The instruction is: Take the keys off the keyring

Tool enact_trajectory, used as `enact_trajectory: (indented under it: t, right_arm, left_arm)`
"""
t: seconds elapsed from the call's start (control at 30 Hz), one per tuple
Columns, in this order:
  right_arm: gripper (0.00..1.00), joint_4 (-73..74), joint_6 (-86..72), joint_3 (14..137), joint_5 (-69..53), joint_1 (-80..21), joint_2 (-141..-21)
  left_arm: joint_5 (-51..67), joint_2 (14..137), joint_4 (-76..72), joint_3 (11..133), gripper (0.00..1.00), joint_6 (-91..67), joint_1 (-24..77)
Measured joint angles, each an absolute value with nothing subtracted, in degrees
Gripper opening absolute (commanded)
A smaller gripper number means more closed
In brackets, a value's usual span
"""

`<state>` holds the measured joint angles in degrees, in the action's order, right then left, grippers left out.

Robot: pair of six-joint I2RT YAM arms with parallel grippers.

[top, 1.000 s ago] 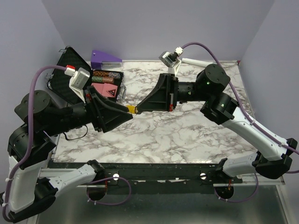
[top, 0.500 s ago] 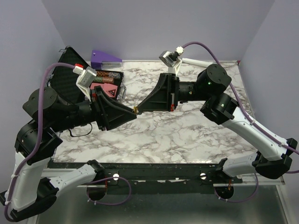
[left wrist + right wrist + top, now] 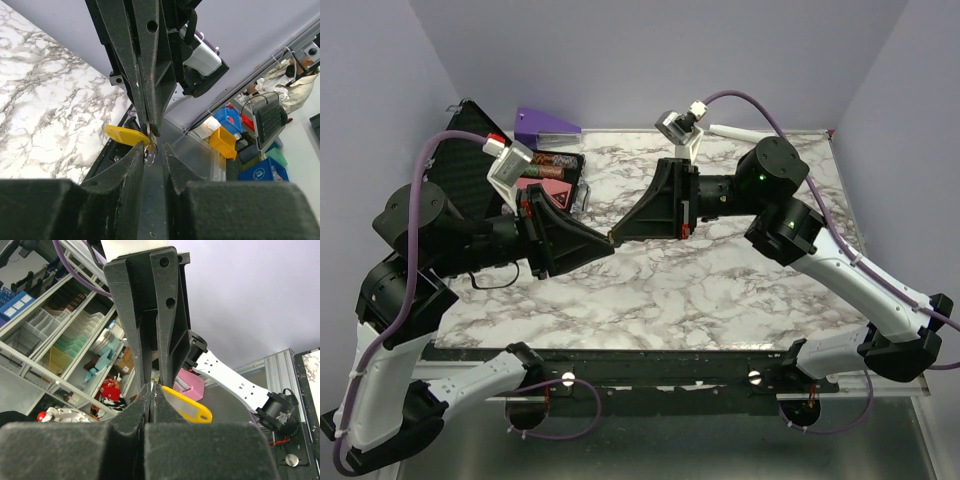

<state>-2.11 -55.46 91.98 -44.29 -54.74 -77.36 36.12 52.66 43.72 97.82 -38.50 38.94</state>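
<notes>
Above the marble table, my two grippers meet tip to tip in the top view. The right gripper (image 3: 614,238) is shut on the keys (image 3: 187,408), a small yellow bunch whose tag sticks out to the right of its pinched tips (image 3: 151,390). The metal keyring (image 3: 149,155) hangs just below those tips. My left gripper (image 3: 153,150) reaches up around the ring with its jaws narrow but still apart; the ring lies against the left finger (image 3: 131,165), and the yellow tag (image 3: 122,135) shows beside it. From the top view the keys are hidden between the fingertips.
An open black case (image 3: 470,150) holding pink and brown items (image 3: 545,190) lies at the back left of the marble table (image 3: 700,290). A purple wedge (image 3: 545,125) sits behind it. A white cylinder (image 3: 740,131) lies at the back right.
My left gripper has moved right until its tips surround the ring, and its jaws have narrowed. The yellow piece seen earlier from above is now covered. The right gripper has barely moved.
</notes>
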Motion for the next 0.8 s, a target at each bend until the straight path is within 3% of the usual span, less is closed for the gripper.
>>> enact_trajectory:
  t: [0.33, 0.57, 0.8]
  right_arm:
    - [0.01, -2.7, -55.3, 92.0, -44.7, -54.7, -77.4]
    - [0.01, -0.8, -52.7, 92.6, -43.5, -54.7, -77.3]
    - [0.01, 5.3, -48.2, 93.4, -35.6, -54.7, -77.2]
  left_arm:
    - [37.2, 53.2, 43.6, 98.0, 0.00, -39.1, 38.2]
    - [36.0, 53.5, 45.5, 99.0, 0.00, -39.6, 37.9]
    - [23.3, 50.8, 46.2, 95.4, 0.00, -46.2, 37.9]
